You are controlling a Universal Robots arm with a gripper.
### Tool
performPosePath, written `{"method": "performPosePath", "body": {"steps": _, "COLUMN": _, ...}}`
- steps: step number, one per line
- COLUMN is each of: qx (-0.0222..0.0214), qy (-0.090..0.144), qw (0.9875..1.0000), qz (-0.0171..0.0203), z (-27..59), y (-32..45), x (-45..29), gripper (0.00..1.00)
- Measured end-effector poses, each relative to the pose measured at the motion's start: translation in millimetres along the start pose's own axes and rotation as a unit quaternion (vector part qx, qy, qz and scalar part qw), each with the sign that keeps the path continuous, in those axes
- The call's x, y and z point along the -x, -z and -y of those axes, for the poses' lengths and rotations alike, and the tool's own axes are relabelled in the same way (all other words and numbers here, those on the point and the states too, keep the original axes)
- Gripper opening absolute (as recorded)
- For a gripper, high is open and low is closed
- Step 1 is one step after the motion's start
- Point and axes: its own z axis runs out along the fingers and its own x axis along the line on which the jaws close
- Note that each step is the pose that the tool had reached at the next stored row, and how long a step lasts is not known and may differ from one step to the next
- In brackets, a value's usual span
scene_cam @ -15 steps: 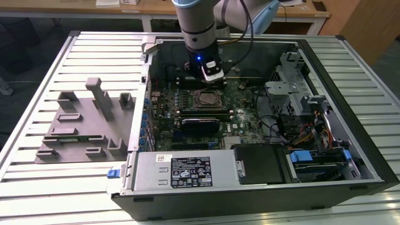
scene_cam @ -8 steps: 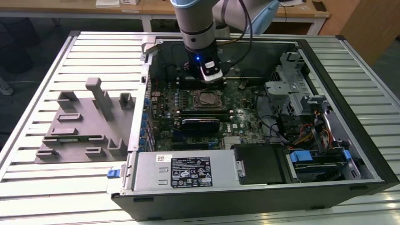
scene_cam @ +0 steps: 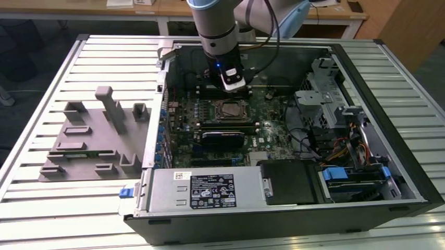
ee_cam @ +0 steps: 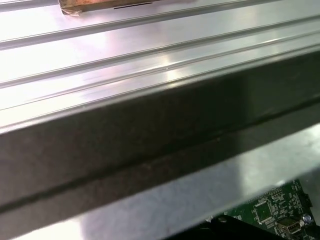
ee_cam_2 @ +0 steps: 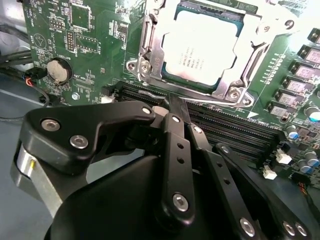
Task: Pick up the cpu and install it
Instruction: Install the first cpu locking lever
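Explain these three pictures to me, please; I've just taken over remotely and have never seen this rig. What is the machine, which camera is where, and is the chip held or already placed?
The exterior view shows one robot arm reaching down into an open computer case that lies on a slatted metal table. A grey holder tray sits on the table at that view's left. The other two cameras ride near the arm's wrist. The second wrist view looks past the black gripper, whose fingers are together with nothing between them, at the green motherboard. There the cpu already lies inside the metal-framed socket, so it is not held. The first wrist view shows the case's dark wall and the table slats.
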Motion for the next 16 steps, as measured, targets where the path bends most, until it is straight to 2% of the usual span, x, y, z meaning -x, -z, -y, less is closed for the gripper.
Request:
{"method": "performPosePath", "body": {"steps": 4, "qx": -0.0003, "qy": -0.002, "qw": 1.0000, "qz": 0.0033, "z": 0.3, "y": -1.1, "x": -0.2, "gripper": 0.11}}
{"method": "performPosePath", "body": {"steps": 16, "qx": -0.0020, "qy": -0.004, "qw": 0.9999, "qz": 0.0093, "z": 1.2, "y": -4.2, "x": -1.8, "gripper": 0.11}}
